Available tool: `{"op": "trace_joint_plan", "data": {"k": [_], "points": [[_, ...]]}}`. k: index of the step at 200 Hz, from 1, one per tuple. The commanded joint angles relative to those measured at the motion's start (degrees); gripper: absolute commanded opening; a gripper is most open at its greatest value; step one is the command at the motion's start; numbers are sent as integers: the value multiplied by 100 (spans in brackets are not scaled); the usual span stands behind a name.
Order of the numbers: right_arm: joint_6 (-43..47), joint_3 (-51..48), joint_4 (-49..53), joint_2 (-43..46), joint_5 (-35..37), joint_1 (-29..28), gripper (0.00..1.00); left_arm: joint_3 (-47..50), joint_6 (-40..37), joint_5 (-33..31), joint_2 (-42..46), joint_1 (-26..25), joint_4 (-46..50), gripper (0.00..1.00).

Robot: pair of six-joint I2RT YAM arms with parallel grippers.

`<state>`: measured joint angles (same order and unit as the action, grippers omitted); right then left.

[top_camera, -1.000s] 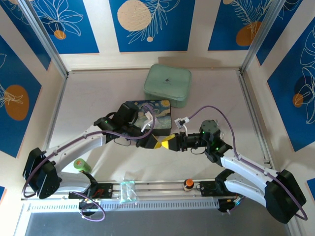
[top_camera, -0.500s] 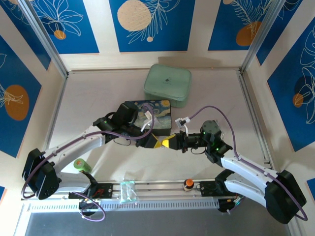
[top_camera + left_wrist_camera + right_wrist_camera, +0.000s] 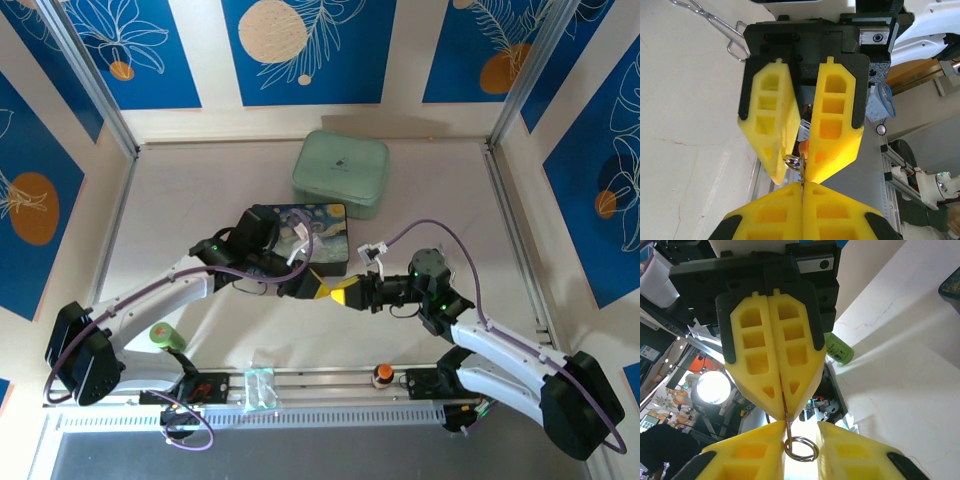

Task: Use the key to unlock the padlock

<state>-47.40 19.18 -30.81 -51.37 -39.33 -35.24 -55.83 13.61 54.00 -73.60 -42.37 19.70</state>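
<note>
My left gripper [image 3: 316, 288] is shut on the blade of the key [image 3: 788, 426], a thin grey-silver strip sticking out of its fingertips. The key's ring [image 3: 801, 449] hangs between the fingers of my right gripper [image 3: 801, 436], which stand apart around it, and the key's stem lies against one of them. In the left wrist view the key [image 3: 802, 174] runs from my shut left gripper [image 3: 803, 184] up into the right gripper [image 3: 799, 167]. The two grippers meet tip to tip above the table, in front of the dark-blue box. The padlock is out of view.
The dark-blue painted box [image 3: 300, 232] sits just behind the grippers, with a pale green case [image 3: 340, 175] farther back. A green cylinder [image 3: 165, 335] lies near the left base. An orange-topped knob [image 3: 381, 375] stands on the front rail. Bent wire loops [image 3: 715, 22] lie on the table.
The right arm has shifted slightly toward the near edge, with its gripper still at the left gripper's tip. The left arm has held still with the key.
</note>
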Motion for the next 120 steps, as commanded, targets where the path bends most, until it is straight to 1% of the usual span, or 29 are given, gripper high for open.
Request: {"op": "trace_joint_plan", "data": {"k": [1, 21, 38, 58, 80, 98, 99, 103, 110, 114, 120], "points": [[5, -85, 25, 136, 92, 8, 17, -77, 25, 154, -16, 45, -116, 0], [-23, -110, -36, 163, 126, 44, 13, -70, 21, 190, -10, 45, -99, 0], [-6, -99, -64, 152, 132, 48, 7, -42, 46, 207, 4, 48, -125, 0], [-6, -99, -83, 153, 181, 44, 7, -22, 43, 219, 11, 45, -114, 0], [13, -72, -85, 132, 171, 43, 0, -1, 59, 195, 31, 45, -133, 0], [33, -67, -35, 143, 197, 44, 0, -11, 54, 154, 41, 51, -112, 0], [35, -65, -29, 140, 202, 44, 0, -13, 54, 146, 40, 48, -109, 1], [54, -64, 9, 150, 228, 44, 0, -23, 54, 104, 55, 57, -115, 9], [76, -72, 73, 178, 284, 53, 0, -20, 103, -20, 83, 83, -150, 30], [97, -72, 129, 192, 340, 53, 0, -5, 167, -96, 117, 112, -204, 38], [114, -79, 218, 213, 437, 60, 0, 45, 298, -161, 170, 165, -372, 47]]}}
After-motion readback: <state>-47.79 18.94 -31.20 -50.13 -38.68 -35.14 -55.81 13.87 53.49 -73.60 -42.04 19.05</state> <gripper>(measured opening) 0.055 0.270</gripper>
